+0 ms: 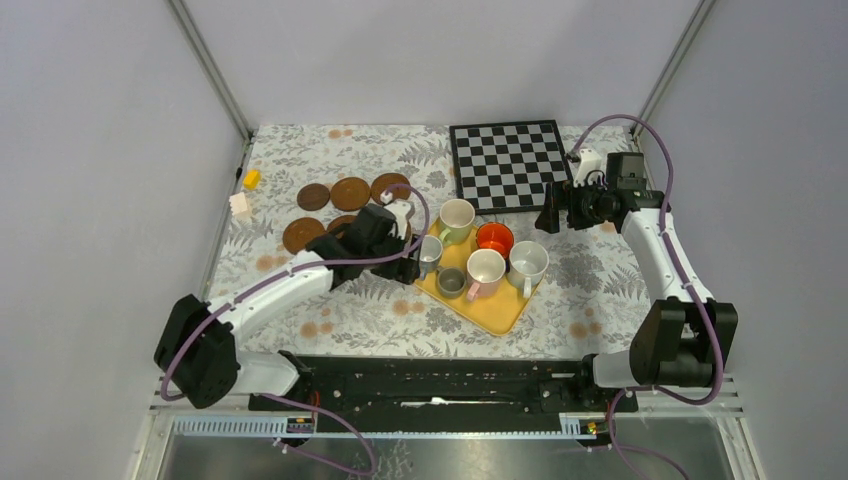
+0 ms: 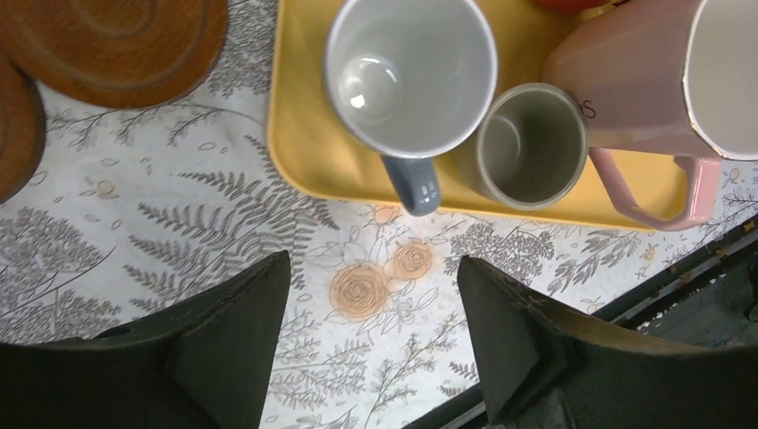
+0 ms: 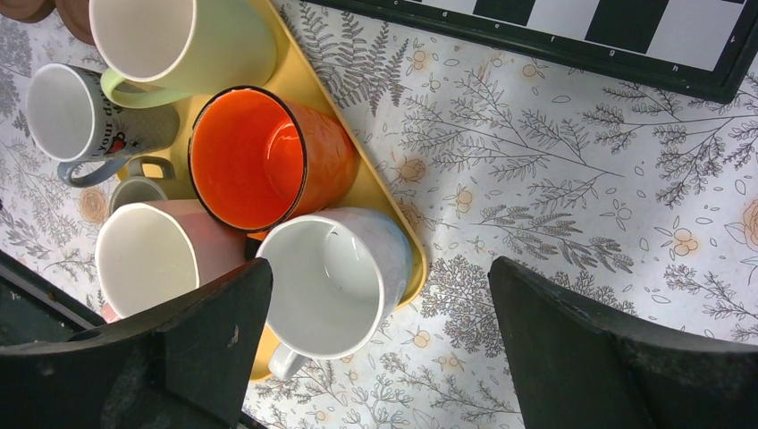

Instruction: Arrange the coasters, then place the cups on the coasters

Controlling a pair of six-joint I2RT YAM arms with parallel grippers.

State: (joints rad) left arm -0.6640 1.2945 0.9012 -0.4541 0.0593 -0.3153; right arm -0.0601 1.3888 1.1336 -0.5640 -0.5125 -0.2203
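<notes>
Tray full, coasters waiting: all six cups (image 1: pixel 485 268) stand crowded on the yellow tray (image 1: pixel 500 312), none yet on a coaster. The coasters (image 1: pixel 350 193) lie in two rows on the bench (image 1: pixel 330 315), ahead and left of the left tool (image 2: pixel 371 304), so the arranging appears finished. That tool hangs empty over bare bench, jaws apart, with the blue-grey cup (image 2: pixel 411 71) just ahead. The right tool (image 3: pixel 380 295), spread wide and holding nothing, hovers with the white cup (image 3: pixel 331 277) beside its left finger.

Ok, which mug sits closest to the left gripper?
The blue-grey mug at the tray's near edge, its handle pointing toward the left gripper. The small grey-brown mug beside it is a little farther off.
</notes>
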